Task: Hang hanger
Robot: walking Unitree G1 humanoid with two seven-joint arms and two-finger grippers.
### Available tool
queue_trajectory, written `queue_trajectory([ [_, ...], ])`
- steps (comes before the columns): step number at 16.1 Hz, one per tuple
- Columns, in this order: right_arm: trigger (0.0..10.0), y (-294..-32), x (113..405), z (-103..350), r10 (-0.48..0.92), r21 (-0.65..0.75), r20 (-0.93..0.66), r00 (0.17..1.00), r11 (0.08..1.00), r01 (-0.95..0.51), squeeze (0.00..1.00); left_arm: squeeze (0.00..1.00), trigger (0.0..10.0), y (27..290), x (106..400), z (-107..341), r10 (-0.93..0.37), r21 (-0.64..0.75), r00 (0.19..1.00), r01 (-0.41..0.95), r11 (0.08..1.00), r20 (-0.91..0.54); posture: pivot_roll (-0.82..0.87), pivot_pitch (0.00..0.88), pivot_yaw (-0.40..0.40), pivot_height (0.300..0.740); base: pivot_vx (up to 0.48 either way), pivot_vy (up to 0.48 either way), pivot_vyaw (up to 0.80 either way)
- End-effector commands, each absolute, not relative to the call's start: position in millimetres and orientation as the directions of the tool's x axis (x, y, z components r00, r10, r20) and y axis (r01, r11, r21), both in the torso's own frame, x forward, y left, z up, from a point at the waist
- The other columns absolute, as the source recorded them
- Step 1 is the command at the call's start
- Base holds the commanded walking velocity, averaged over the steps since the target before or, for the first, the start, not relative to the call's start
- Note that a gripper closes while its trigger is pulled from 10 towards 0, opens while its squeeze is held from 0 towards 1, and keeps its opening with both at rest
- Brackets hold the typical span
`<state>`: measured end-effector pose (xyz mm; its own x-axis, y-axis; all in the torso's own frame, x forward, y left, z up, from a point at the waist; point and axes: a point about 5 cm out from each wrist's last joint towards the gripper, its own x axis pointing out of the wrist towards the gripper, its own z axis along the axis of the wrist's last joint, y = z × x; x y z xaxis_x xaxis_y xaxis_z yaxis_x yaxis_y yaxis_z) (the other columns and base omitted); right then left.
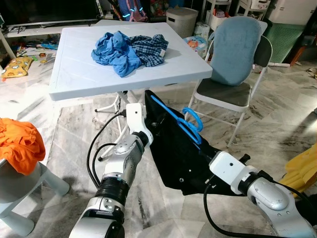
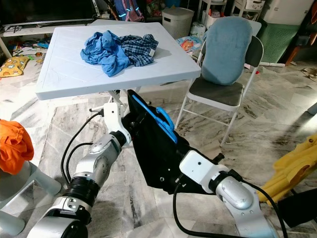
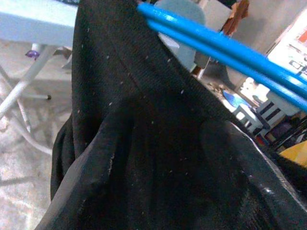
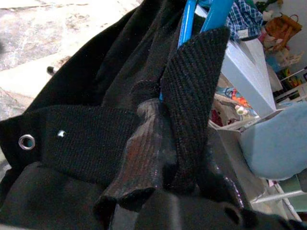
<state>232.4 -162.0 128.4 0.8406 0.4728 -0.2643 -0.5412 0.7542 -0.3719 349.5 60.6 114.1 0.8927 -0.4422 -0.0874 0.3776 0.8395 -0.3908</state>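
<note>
Both silver arms raised forward, bent at elbow, wrists turned inward toward each other. Left gripper (image 1: pixel 148 106) ahead of left wrist, fingers covered by black cloth. Right gripper (image 1: pixel 190 171) lower, nearer to body, fingers also buried; opening not visible.

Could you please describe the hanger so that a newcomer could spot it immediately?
Start at the white table. Just in front of it, the two grippers hold up a black garment, and the hanger pokes out of its top, the only bright blue plastic thing there.
</note>
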Motion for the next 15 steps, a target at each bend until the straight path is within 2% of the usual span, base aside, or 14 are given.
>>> queue_trajectory([
  [1,10.0,-158,232,141,0.499,-0.393,-0.216,0.839,0.743,-0.542,0.0,0.0,0.0,58,353,118,-0.439,-0.396,0.894,0.371,0.84,-0.092,-0.01,0.0,-0.033,0.74,0.0,0.0,0.0],
  [9,10.0,-163,223,142,0.516,-0.375,-0.237,0.823,0.733,-0.567,0.0,0.0,0.0,73,359,112,-0.361,-0.391,0.923,0.286,0.875,-0.132,-0.01,0.0,-0.041,0.74,0.0,0.0,0.0],
  [15,10.0,-164,199,137,0.592,-0.297,-0.318,0.741,0.68,-0.67,0.0,0.0,0.0,81,362,108,-0.325,-0.366,0.933,0.251,0.896,-0.156,-0.01,0.0,-0.044,0.74,0.0,0.0,0.0],
])
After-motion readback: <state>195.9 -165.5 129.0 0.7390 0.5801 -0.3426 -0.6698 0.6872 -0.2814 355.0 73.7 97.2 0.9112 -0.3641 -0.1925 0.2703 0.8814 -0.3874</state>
